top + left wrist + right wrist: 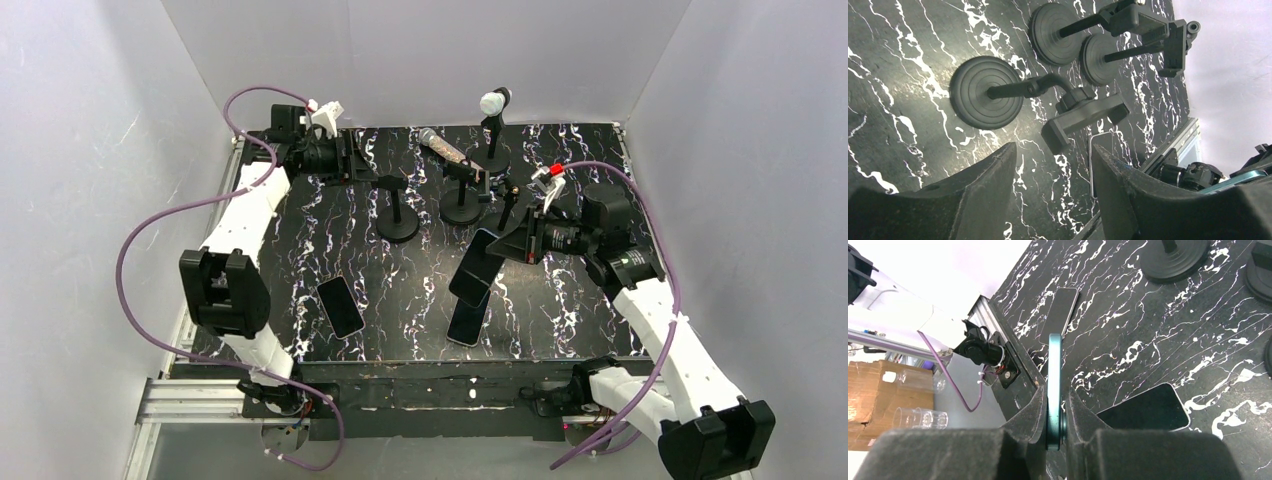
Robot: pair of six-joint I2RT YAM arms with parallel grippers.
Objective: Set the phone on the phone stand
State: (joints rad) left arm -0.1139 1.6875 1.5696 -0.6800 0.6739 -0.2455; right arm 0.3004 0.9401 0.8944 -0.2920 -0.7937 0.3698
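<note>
The left arm (245, 215) and right arm (660, 320) wear white shells between blocky black joint housings, each trailing a looping purple cable (120, 265), while the left gripper (1053, 150) and right gripper (1055, 392) end in thick, grainy charcoal fingers (973, 190).

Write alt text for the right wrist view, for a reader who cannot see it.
The right gripper clamps a teal-edged phone, seen edge-on, above a black white-veined table. A second phone lies flat beyond it and a third phone to its right; round stand bases show at the top right.
</note>
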